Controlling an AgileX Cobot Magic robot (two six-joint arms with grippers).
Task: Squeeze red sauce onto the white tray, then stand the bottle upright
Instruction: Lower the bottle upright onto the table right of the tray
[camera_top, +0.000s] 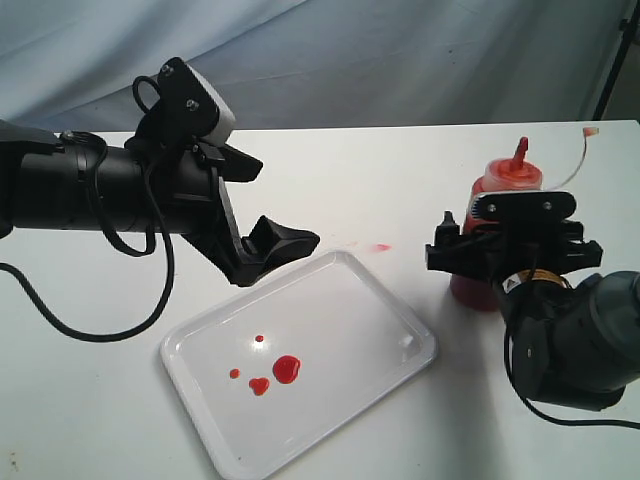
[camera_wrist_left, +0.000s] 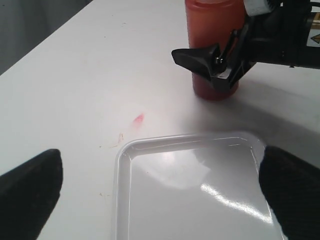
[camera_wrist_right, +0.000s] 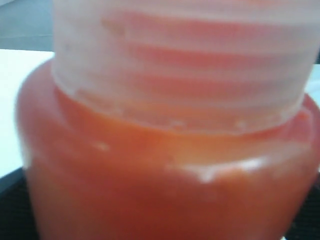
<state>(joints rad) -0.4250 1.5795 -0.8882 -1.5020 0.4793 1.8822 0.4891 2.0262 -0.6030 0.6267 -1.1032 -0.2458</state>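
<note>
The bottle (camera_top: 505, 185) stands upright on the table at the right, nozzle (camera_top: 519, 152) up and its small tip cap (camera_top: 590, 131) hanging off to the side. My right gripper (camera_top: 515, 250) is open around the bottle's lower body, one finger on each side. In the right wrist view the bottle (camera_wrist_right: 165, 175) fills the picture. The white tray (camera_top: 400, 330) lies in the middle and carries several blobs of red sauce (camera_top: 286, 369). My left gripper (camera_top: 268, 205) hovers open and empty above the tray's far corner (camera_wrist_left: 190, 200). From there I also see the bottle (camera_wrist_left: 212, 30).
A small red smear (camera_top: 381, 246) marks the table between tray and bottle, smear (camera_wrist_left: 138, 118) just beyond the tray's rim. A pale cloth backdrop (camera_top: 400, 50) hangs behind the table. A dark stand leg (camera_top: 615, 60) is at the far right.
</note>
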